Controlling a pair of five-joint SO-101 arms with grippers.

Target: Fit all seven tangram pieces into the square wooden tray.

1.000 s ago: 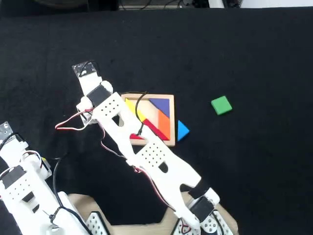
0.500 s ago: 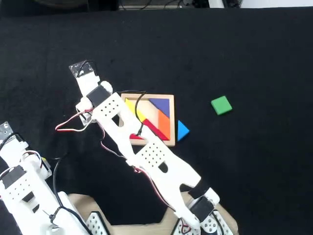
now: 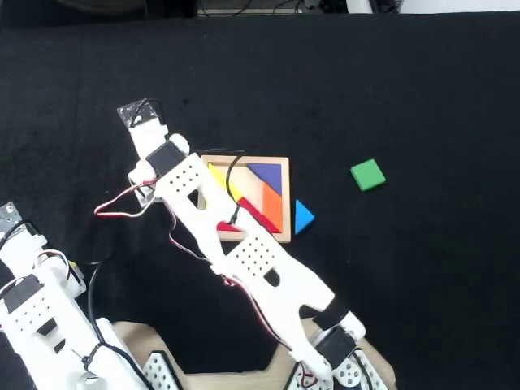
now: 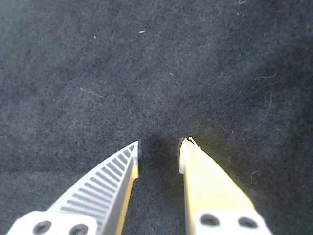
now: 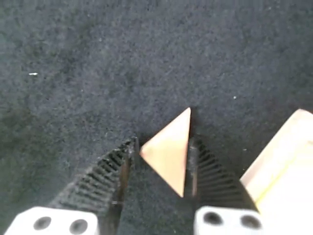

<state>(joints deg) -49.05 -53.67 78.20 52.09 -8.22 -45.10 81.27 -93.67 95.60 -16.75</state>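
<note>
left gripper [image 4: 159,147] seen spread slightly over the black cloth [image 4: 195,73], square wooden tray [image 3: 244,158] found partly filled mid-table, blue triangle [image 3: 302,216] laid just beside it, green square [image 3: 368,175] set well apart, and there, past the tray's far corner, peach triangle [image 5: 171,152] between the right gripper's closing fingers

Black table cloth [image 3: 406,89]: matt, felt-like nap, flecked with pale lint. Square wooden tray [image 3: 286,199]: pale bare wood, smooth matt rim. Green square piece [image 3: 368,175], blue triangular piece [image 3: 302,216] and pale peach triangular piece [image 5: 168,149]: flat, smooth, matt coloured faces. White arm [image 3: 260,260]: hard plastic, perforated plates, slight sheen. Right gripper [image 5: 162,143]: fingers [image 5: 98,183] of dark ribbed plastic. Left gripper [image 4: 159,143]: fingers [image 4: 110,183] of pale ribbed plastic.
</note>
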